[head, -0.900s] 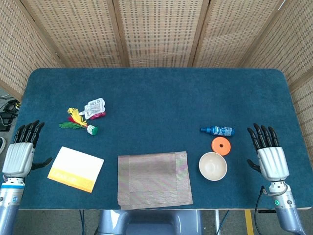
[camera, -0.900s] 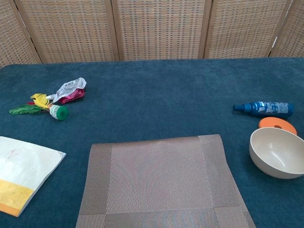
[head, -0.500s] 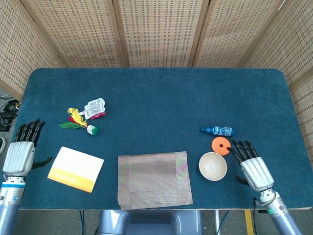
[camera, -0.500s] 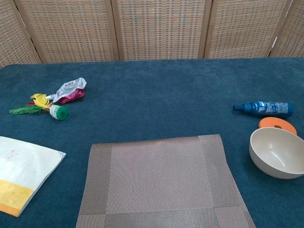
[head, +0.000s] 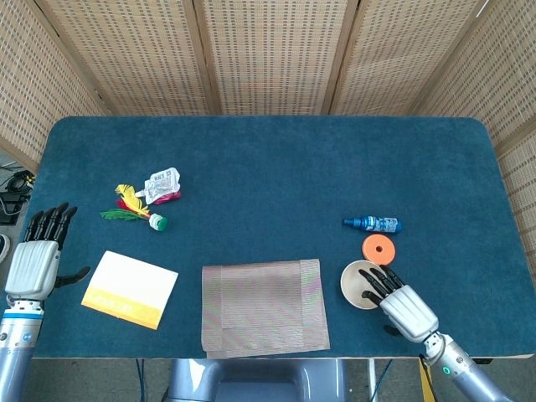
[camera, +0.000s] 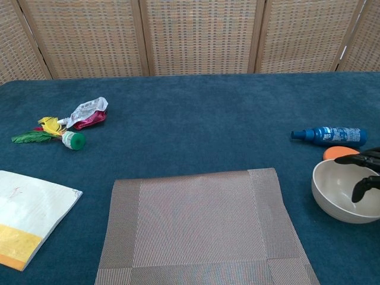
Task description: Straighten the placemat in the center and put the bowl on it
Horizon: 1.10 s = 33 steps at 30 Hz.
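Note:
A brown woven placemat (head: 265, 305) (camera: 202, 228) lies near the table's front edge, slightly askew. A cream bowl (head: 356, 280) (camera: 338, 191) stands upright just right of it, off the mat. My right hand (head: 400, 303) (camera: 363, 171) reaches over the bowl's right side with fingers spread, its dark fingertips above the rim and interior; whether they touch it I cannot tell. My left hand (head: 35, 255) is held above the far left table edge, fingers apart and holding nothing, and is out of the chest view.
An orange disc (head: 378, 248) (camera: 340, 152) and a blue spray bottle (head: 373, 224) (camera: 329, 135) lie just behind the bowl. A white-and-yellow cloth (head: 130, 289) (camera: 27, 217) sits left of the mat. A shuttlecock (head: 134, 211) (camera: 53, 137) and a crumpled pouch (head: 162, 184) (camera: 87, 113) lie further back left.
My right hand has moved left and toward the front edge from the table's right side, and its fingers now hang over the bowl. The left hand, bowl and placemat have not moved.

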Each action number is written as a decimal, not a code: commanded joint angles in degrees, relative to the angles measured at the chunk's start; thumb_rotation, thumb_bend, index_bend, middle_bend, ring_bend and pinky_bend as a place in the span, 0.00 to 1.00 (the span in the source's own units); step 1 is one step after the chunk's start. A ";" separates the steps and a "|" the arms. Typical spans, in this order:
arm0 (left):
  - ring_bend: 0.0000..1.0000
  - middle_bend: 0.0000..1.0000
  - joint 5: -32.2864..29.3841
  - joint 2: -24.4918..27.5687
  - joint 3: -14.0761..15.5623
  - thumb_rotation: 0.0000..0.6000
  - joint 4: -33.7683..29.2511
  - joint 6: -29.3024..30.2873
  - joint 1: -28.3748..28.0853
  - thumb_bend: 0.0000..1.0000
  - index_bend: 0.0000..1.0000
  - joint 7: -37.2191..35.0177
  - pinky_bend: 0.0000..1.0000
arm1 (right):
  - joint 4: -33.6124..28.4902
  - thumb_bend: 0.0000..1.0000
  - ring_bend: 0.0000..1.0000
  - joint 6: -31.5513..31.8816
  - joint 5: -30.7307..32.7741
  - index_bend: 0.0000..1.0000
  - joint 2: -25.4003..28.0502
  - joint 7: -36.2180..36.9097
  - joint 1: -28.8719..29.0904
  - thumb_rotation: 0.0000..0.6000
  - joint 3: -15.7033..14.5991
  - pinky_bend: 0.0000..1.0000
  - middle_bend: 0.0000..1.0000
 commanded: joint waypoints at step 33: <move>0.00 0.00 -0.66 0.88 -0.48 1.00 0.04 -0.84 0.00 0.00 0.00 -1.33 0.00 | 17.66 0.64 0.00 -14.88 30.80 0.77 -5.67 9.07 7.60 1.00 19.97 0.00 0.03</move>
